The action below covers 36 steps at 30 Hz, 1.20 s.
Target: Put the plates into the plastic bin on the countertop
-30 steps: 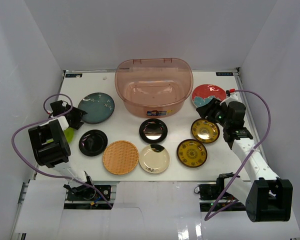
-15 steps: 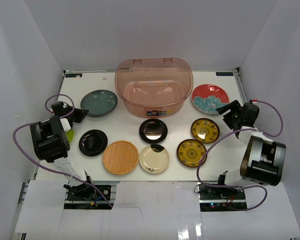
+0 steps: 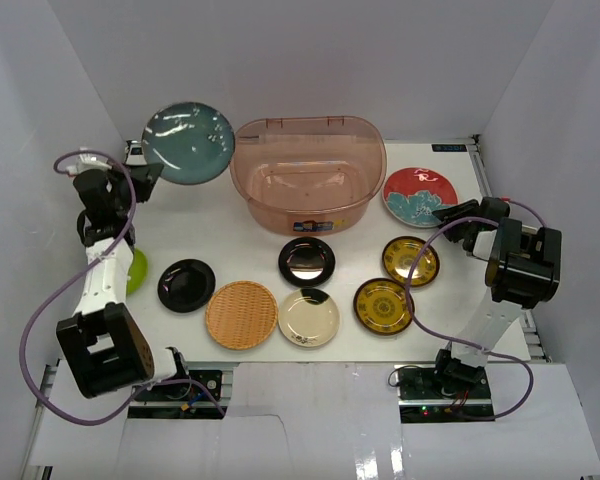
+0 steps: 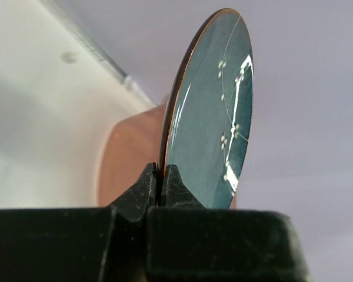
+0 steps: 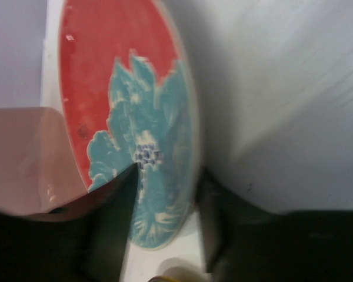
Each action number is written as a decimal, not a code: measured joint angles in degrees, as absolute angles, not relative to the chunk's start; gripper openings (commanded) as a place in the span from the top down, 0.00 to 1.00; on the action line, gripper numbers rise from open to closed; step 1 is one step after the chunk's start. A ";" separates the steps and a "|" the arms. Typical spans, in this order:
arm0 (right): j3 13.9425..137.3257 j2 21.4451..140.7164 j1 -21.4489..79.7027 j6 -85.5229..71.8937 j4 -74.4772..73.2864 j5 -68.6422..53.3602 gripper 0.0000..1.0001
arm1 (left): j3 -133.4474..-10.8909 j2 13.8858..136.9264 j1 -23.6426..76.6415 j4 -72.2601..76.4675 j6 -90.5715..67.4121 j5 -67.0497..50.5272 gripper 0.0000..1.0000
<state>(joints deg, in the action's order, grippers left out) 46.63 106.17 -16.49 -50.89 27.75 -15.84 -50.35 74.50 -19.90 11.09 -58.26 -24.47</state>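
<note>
Teal plate (image 3: 188,142): off the countertop (image 3: 242,238) since 1 s ago, now aloft just left of the plastic bin (image 3: 280,122), clamped edge-on by the left gripper (image 4: 162,176). Right gripper (image 5: 165,194): parted, astride the red plate (image 3: 420,195) right of bin. Binned: 0.

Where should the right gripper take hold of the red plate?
By its rim, on the edge facing the right gripper. The red plate lies flat, so only its thin rim fits between fingers, and the bin sits close on the opposite side. The wrist view shows the open jaws straddling that edge.
</note>
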 measured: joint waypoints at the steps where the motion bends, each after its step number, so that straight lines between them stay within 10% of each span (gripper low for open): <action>1: 46.96 107.26 -16.49 -51.75 28.97 -15.90 0.65 | -52.99 74.54 -18.65 10.63 -57.82 -24.53 1.00; 4: 47.00 109.49 -16.56 -54.35 31.22 -15.90 0.92 | -62.83 77.45 -10.24 6.94 -54.50 -21.85 1.00; 12: 44.12 100.14 -16.51 -55.88 30.06 -12.84 0.92 | -83.07 96.42 13.17 -0.30 -47.37 -20.69 1.00; 26: 59.07 77.95 -12.21 -46.52 15.92 -10.37 0.92 | -107.48 128.88 17.96 -22.26 -39.70 -8.91 1.00; 32: 67.33 78.94 -0.25 -42.22 11.92 -11.40 0.92 | -113.14 130.96 18.41 -24.34 -38.52 -9.23 0.24; 36: 74.50 84.82 8.25 -40.69 8.64 -11.94 0.92 | -113.08 130.80 18.52 -24.91 -38.79 -10.35 0.02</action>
